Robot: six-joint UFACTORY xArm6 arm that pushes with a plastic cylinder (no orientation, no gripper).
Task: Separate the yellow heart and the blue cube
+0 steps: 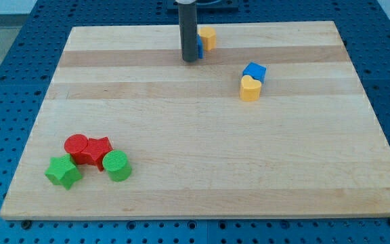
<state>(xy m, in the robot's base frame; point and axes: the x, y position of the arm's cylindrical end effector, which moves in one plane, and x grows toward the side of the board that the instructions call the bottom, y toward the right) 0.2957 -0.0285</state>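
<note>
A yellow heart (250, 88) lies on the wooden board at the upper right, touching a blue cube (254, 71) just above it. My rod comes down from the view's top and my tip (190, 59) rests on the board at the upper middle, well to the left of both blocks. The rod hides most of another blue block (200, 49), which sits beside a yellow block (208, 38).
At the lower left is a cluster: a red cylinder (76, 146), a red star (99, 150), a green star (63, 171) and a green cylinder (116, 165). The board's edges (202, 215) are bordered by a blue perforated table.
</note>
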